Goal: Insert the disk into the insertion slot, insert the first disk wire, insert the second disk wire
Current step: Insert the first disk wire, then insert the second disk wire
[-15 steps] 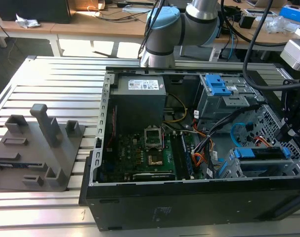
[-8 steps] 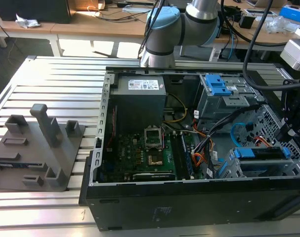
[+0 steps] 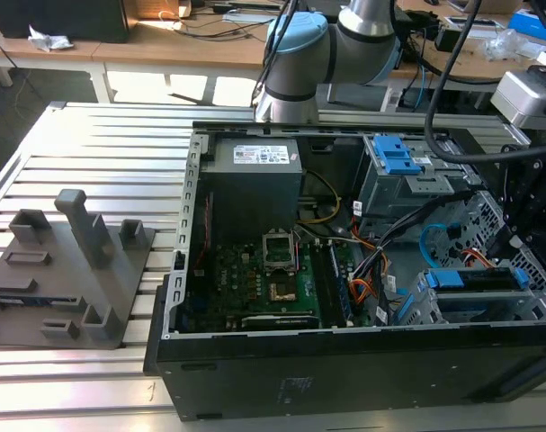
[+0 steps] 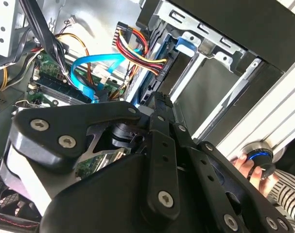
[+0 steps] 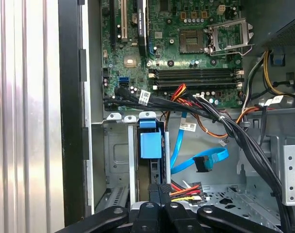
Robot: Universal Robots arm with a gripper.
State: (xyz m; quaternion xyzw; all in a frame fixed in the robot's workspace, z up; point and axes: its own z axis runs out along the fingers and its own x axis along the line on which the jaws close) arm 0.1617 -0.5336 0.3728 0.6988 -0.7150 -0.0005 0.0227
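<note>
Inspecting, found end effector closed, just behind disk in insertion slot at four o'clock of case, presumably seating it.

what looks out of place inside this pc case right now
The blue flat cable lies loose in the first wrist view: its black connector hangs free, seemingly plugged into nothing, beside the disk sitting in the insertion slot.

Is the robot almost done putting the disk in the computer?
Partly. The disk already sits in the insertion slot. The tool is at the disk's end, beside the coloured wires. The blue cable hangs loose with its black plug free, so the wiring looks unfinished.
</note>
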